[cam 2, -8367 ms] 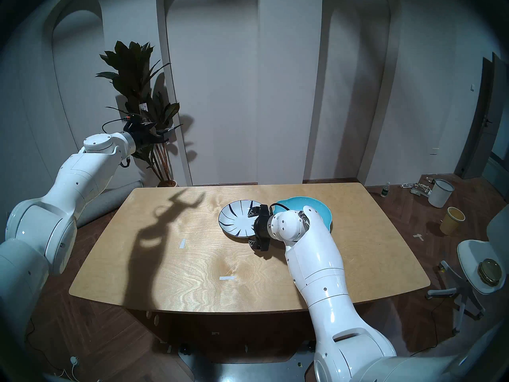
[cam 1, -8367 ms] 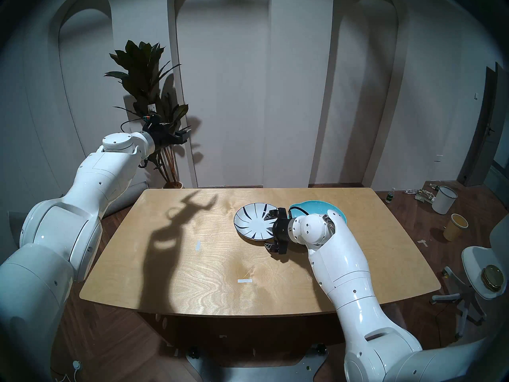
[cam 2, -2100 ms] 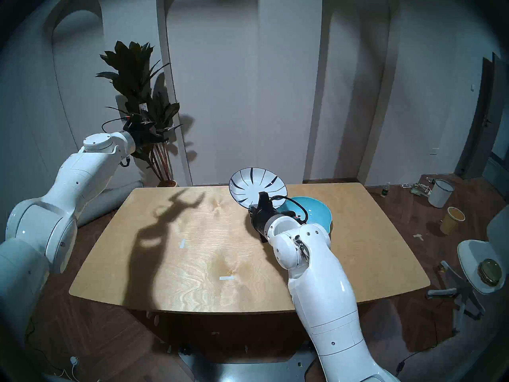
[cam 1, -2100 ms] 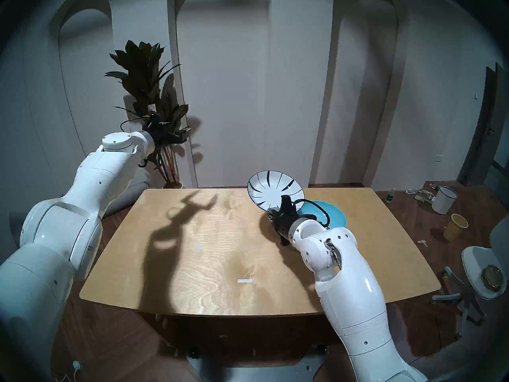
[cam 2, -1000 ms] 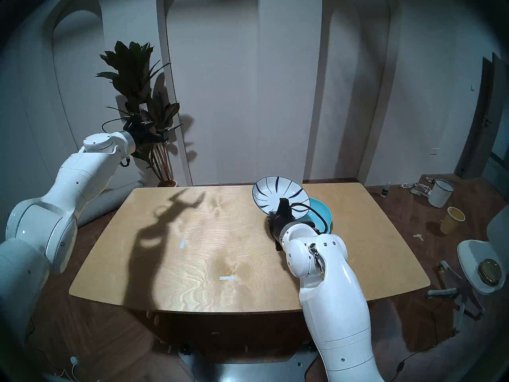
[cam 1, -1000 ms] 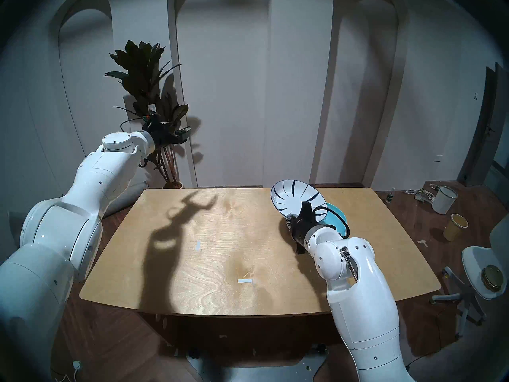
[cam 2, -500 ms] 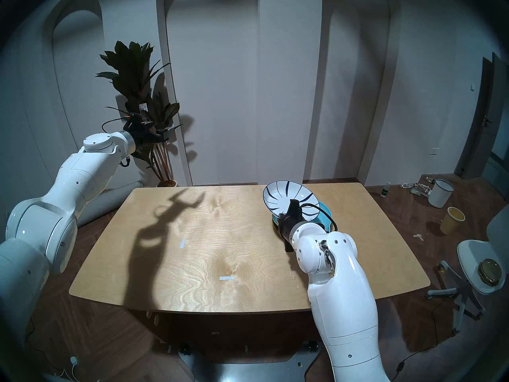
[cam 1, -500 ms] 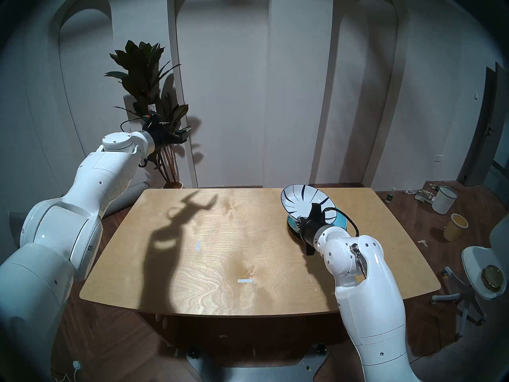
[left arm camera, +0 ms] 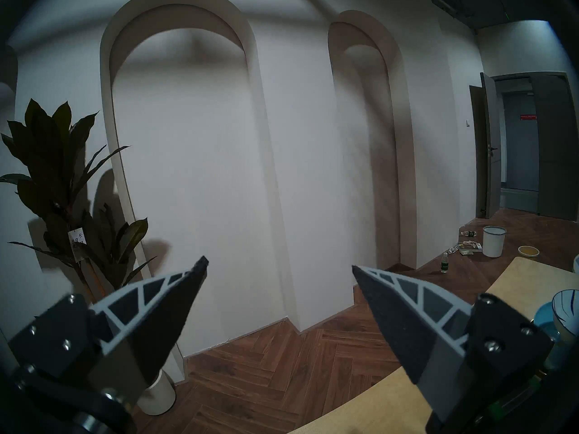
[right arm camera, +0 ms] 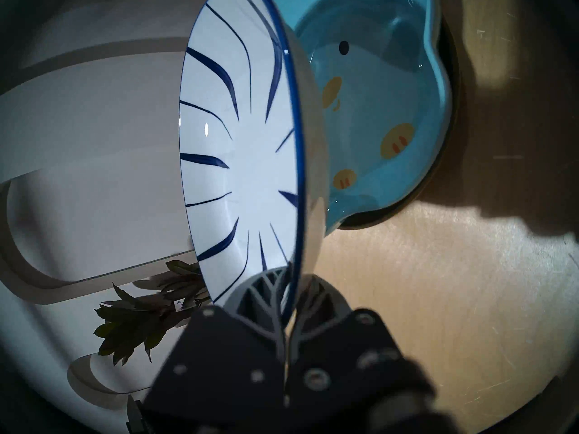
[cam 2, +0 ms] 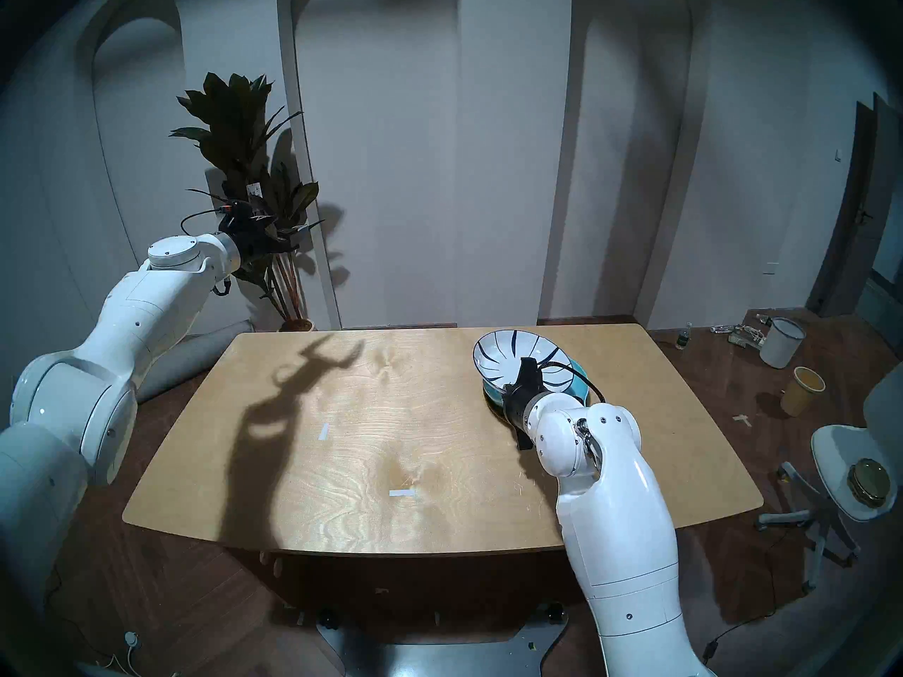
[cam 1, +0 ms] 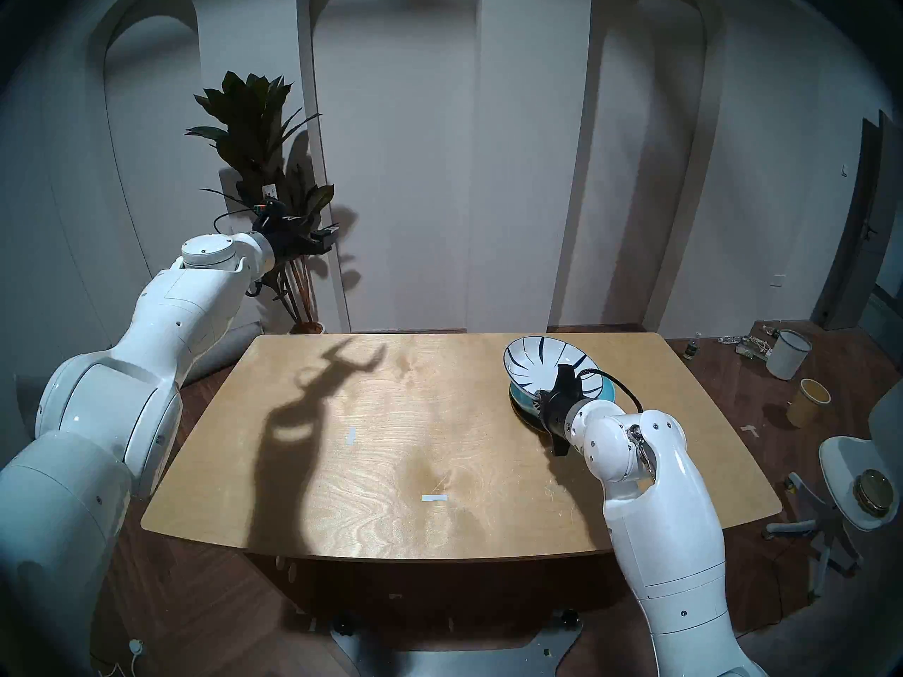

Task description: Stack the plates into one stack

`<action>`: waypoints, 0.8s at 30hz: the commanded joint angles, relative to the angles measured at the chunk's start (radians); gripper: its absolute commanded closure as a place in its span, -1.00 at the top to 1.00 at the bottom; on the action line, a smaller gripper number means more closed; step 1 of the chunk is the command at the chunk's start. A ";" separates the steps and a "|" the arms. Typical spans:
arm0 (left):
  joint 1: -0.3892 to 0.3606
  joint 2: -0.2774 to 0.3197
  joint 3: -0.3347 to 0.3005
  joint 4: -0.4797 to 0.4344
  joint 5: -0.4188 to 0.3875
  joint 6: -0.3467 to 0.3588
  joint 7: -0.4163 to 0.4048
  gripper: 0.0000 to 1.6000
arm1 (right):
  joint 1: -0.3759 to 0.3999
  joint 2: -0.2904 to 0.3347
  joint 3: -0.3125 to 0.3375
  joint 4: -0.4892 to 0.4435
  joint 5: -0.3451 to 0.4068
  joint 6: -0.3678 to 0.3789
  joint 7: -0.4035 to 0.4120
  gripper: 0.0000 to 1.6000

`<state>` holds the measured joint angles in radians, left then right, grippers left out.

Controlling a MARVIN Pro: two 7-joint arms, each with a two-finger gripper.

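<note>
The white plate with dark-blue stripes [cam 1: 535,363] [right arm camera: 238,142] hangs tilted over the turquoise penguin plate [cam 1: 608,393] [right arm camera: 376,110] at the table's far right. My right gripper [cam 1: 562,377] [right arm camera: 289,278] is shut on the striped plate's near rim. I cannot tell whether the two plates touch. A dark rim [right arm camera: 407,209] shows under the turquoise plate. My left gripper [cam 1: 325,236] [left arm camera: 279,264] is open and empty, held high beyond the table's far left corner.
The wooden table [cam 1: 391,466] carries two tape marks [cam 1: 434,498]. A potted plant [cam 1: 266,173] stands behind the left gripper. On the floor to the right are a yellow cup [cam 1: 808,402], a white bucket [cam 1: 787,353] and a chair holding a gold-lidded tin [cam 1: 872,488].
My right gripper lifted the striped plate off the table and carried it to the right, to just over the turquoise plate. The left arm stayed still.
</note>
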<state>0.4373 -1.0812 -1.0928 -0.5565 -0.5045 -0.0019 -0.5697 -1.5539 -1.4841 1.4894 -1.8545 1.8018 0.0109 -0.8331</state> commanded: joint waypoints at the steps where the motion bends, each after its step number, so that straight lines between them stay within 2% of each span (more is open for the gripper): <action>1: -0.034 0.001 -0.006 -0.010 0.000 -0.005 -0.001 1.00 | 0.025 -0.001 0.004 -0.037 -0.003 -0.001 0.013 -1.00; 15: -0.035 0.001 -0.007 -0.010 0.000 -0.005 -0.001 1.00 | -0.007 0.007 0.035 -0.039 -0.002 -0.009 0.030 -1.00; 24: -0.034 0.001 -0.007 -0.010 0.001 -0.005 -0.001 1.00 | 0.001 0.016 0.063 -0.013 0.003 -0.003 0.049 -1.00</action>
<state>0.4373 -1.0817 -1.0940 -0.5563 -0.5035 -0.0019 -0.5704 -1.5766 -1.4756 1.5357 -1.8464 1.8047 0.0023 -0.8245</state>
